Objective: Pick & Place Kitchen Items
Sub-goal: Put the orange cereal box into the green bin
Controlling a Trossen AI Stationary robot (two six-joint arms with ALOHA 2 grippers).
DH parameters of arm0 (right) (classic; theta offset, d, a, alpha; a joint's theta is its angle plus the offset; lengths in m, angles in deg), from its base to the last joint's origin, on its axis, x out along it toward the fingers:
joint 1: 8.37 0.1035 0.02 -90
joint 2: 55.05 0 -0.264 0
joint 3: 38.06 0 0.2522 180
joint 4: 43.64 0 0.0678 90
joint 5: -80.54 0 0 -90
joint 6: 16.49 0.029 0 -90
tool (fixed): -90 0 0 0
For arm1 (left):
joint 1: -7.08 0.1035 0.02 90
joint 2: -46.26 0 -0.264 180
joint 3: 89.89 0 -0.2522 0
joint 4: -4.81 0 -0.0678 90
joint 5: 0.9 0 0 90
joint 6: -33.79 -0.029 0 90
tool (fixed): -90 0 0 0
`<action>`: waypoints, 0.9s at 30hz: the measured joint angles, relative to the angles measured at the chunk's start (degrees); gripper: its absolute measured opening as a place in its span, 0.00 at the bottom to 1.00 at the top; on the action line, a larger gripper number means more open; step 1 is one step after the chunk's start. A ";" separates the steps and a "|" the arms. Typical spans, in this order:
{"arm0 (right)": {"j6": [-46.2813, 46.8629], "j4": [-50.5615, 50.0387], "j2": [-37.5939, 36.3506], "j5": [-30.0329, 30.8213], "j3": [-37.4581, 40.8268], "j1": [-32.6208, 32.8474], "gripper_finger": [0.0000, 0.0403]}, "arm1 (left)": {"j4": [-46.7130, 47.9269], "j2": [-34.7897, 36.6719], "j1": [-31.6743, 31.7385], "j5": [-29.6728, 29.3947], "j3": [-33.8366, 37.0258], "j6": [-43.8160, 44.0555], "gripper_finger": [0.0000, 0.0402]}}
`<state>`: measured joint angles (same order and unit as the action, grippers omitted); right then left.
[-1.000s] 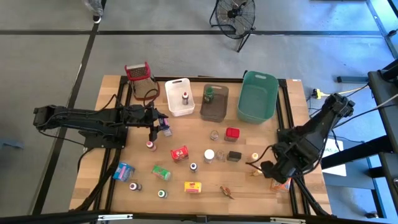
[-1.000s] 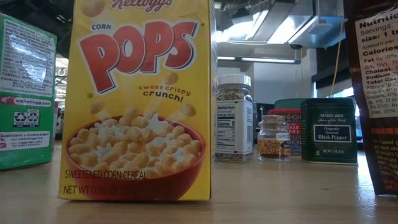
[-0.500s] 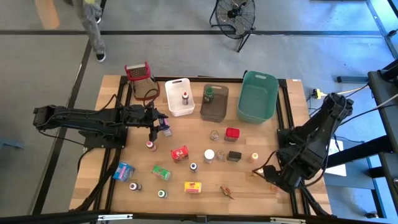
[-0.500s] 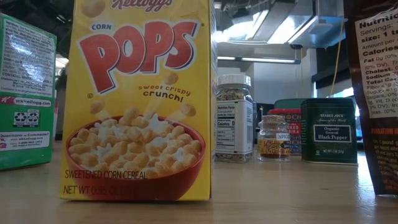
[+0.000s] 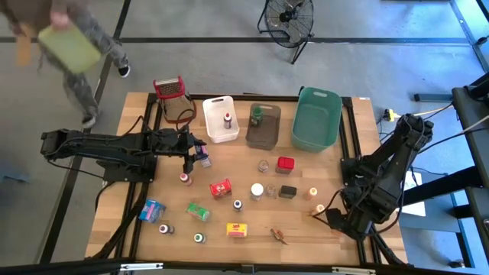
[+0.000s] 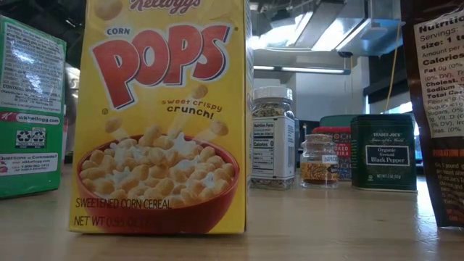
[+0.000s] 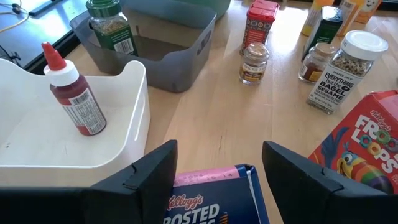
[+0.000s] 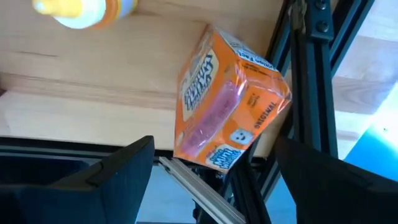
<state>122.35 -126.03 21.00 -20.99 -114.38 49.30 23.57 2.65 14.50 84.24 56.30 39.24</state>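
My left gripper (image 5: 200,151) is shut on a blue cereal box (image 7: 211,199), just near of the white tub (image 5: 220,118). At the table's near right corner my right gripper (image 5: 336,220) hangs open, pointing down over an orange box (image 8: 230,118). That box lies tilted at the table's edge beside the black frame rail, and the fingers stand apart on either side of it, above it. Several small jars, bottles and boxes are scattered over the middle of the table, among them a red box (image 5: 221,188) and a yellow box (image 5: 238,228). Neither gripper shows in the low view. My left gripper pinches the blue cereal box by its two side faces (image 7: 177,186) between its two fingers. The fingers come from the table's left, slanting a little downward. Only the box's top end shows between them; whether its bottom is off the table cannot be seen.
A grey-brown tub (image 5: 263,126) with a green-capped jar and a green tub (image 5: 316,118) stand at the far edge, and a mesh thing with a red top (image 5: 172,95) at the far left. A yellow-capped bottle (image 8: 81,12) lies near the orange box. A person (image 5: 76,46) walks past the far left corner.
My right gripper has gone down and toward the table's near right corner, over the orange box, staying open. A person has walked into view beyond the far left corner.
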 joint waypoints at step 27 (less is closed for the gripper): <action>0.08 11.22 0.00 -0.52 11.77 0.99 0.71 | -0.35 0.00 0.00 0.00 0.00 1.88 0.58</action>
<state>122.43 -114.81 21.00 -21.51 -102.61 50.29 23.22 2.65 14.50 84.24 56.30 41.12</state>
